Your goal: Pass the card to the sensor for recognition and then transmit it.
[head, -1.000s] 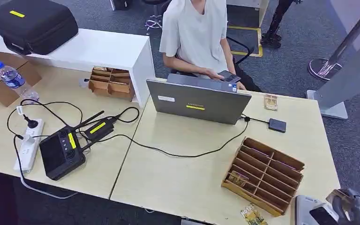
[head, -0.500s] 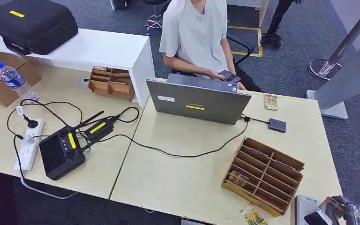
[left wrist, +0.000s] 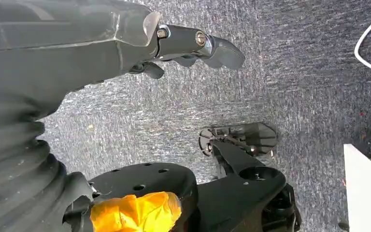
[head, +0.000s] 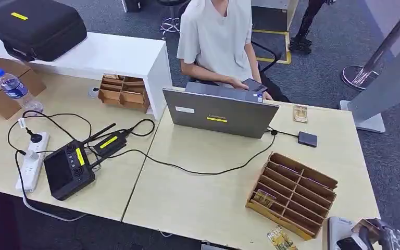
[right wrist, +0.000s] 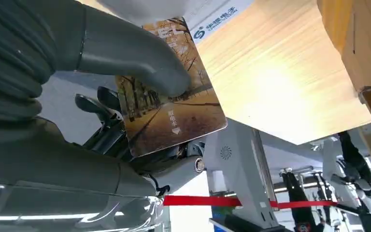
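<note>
My right hand (head: pixel 389 237) sits at the table's near right corner and pinches a card (head: pixel 365 225) printed with an autumn tree avenue. The right wrist view shows the thick thumb (right wrist: pixel 125 53) pressing the card (right wrist: pixel 174 113) against the dark fingers beneath it. The card hangs just above the grey-white sensor unit (head: pixel 338 232) at the table edge. The sensor's white face with a blue logo (right wrist: pixel 217 17) lies close behind the card. My left hand (left wrist: pixel 188 43) hangs over the carpet, fingers apart, holding nothing.
A wooden slotted box (head: pixel 297 190) with a card in one slot (head: pixel 264 198) stands left of the sensor. Another card (head: pixel 281 239) lies in front of it. A laptop (head: pixel 220 112) and a seated person (head: pixel 216 36) are behind. Cables and a black controller (head: pixel 69 169) lie on the left.
My right hand has sunk a little and slid left with the card, closer over the sensor. The rest of the table is as before.
</note>
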### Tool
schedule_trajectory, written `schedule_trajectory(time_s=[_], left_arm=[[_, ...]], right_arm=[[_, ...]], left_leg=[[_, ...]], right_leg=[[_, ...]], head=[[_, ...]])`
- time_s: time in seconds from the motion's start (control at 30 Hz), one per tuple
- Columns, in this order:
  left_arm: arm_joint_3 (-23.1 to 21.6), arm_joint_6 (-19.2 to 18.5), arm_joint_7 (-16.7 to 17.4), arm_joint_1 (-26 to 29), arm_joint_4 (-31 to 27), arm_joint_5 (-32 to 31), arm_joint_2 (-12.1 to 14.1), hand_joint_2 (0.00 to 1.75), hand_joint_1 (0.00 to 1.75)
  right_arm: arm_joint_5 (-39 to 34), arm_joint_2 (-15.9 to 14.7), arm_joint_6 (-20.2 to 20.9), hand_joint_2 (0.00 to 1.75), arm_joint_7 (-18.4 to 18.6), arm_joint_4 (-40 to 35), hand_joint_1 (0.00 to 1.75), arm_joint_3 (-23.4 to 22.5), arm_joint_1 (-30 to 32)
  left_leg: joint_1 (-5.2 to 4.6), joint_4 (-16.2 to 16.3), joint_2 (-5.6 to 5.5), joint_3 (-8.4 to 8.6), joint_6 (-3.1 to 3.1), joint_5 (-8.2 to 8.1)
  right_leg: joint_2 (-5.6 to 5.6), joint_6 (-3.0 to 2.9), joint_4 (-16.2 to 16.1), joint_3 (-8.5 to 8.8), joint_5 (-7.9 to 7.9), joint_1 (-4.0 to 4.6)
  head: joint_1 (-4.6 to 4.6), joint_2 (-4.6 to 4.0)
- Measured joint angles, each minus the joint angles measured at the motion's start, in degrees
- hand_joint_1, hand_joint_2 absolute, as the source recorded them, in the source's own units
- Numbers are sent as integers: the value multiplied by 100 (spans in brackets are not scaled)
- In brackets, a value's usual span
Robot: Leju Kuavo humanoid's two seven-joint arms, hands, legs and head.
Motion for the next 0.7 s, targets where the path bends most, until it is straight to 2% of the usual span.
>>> schedule_trajectory(time_s=[0.4,0.53,0.7], left_arm=[[28,-4,0,-2,0,-55,0,175,0],[28,-4,0,-1,0,-140,2,175,0],[28,-4,0,-5,0,-210,4,175,0]], right_arm=[[77,48,-42,175,-13,98,175,-15,-117],[7,20,-208,175,87,-338,175,124,-138],[-142,-240,-197,175,367,-1107,175,299,-515]], left_leg=[[0,0,10,15,0,0],[-4,0,10,7,0,0],[-2,1,8,15,-2,3]], right_leg=[[6,0,0,16,1,0],[5,-2,3,15,5,-3],[8,-4,3,12,7,-1]], head=[[0,0],[-2,0],[0,0]])
